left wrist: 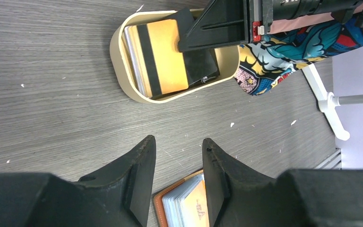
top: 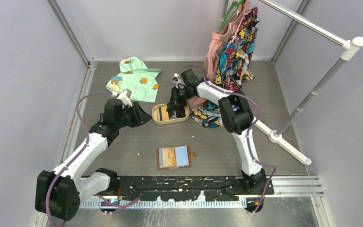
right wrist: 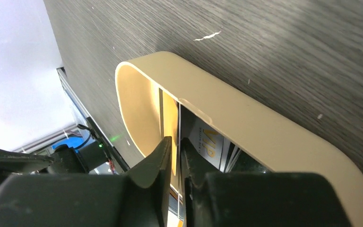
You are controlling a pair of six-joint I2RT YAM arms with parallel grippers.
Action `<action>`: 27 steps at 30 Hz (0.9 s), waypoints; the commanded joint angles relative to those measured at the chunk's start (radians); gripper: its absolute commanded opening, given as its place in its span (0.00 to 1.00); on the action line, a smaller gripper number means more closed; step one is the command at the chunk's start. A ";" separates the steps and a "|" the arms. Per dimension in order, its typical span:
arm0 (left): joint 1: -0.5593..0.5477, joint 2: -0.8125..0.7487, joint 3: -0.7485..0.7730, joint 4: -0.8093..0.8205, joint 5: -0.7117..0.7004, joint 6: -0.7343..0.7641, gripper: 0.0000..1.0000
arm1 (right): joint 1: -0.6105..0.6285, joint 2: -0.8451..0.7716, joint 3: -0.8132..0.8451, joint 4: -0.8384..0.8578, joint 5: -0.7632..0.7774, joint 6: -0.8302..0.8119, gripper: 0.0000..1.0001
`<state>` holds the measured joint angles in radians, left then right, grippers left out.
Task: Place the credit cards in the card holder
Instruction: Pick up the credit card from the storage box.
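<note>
The right claw (right wrist: pixel 176 142) reaches down into the tan oval tray (right wrist: pixel 264 127), its fingers drawn almost together and clenched on the thin edge of one of the credit cards (left wrist: pixel 163 56) stacked there, an orange one with a black stripe on top; the left claw (left wrist: pixel 178 139) hangs released and empty above the grey surface (left wrist: pixel 52 94), touching nothing, well apart from the tray; the card holder (top: pixel 174 157) lies open on the surface nearer the arms' bases, cards showing in its slots.
</note>
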<state>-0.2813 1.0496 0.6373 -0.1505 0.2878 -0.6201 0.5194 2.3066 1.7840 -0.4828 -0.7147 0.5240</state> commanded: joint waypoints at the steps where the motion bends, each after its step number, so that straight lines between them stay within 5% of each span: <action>1: -0.004 -0.050 -0.004 0.047 0.042 -0.004 0.43 | -0.012 -0.090 -0.008 0.001 0.013 -0.041 0.21; 7: -0.004 -0.083 -0.010 0.032 0.058 -0.020 0.44 | -0.017 -0.061 -0.003 -0.005 -0.012 -0.044 0.25; 11: -0.004 -0.111 -0.021 0.031 0.070 -0.035 0.44 | -0.024 -0.067 -0.003 -0.014 -0.007 -0.056 0.06; 16: -0.005 -0.148 -0.054 0.061 0.120 -0.082 0.46 | -0.039 -0.139 -0.008 -0.053 0.048 -0.126 0.01; 27: -0.004 -0.329 -0.223 0.335 0.194 -0.276 0.96 | -0.032 -0.365 -0.181 -0.039 -0.019 -0.324 0.01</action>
<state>-0.2821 0.7895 0.4526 -0.0124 0.4400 -0.8047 0.4824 2.0510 1.6516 -0.5468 -0.6636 0.2955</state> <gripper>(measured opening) 0.893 0.050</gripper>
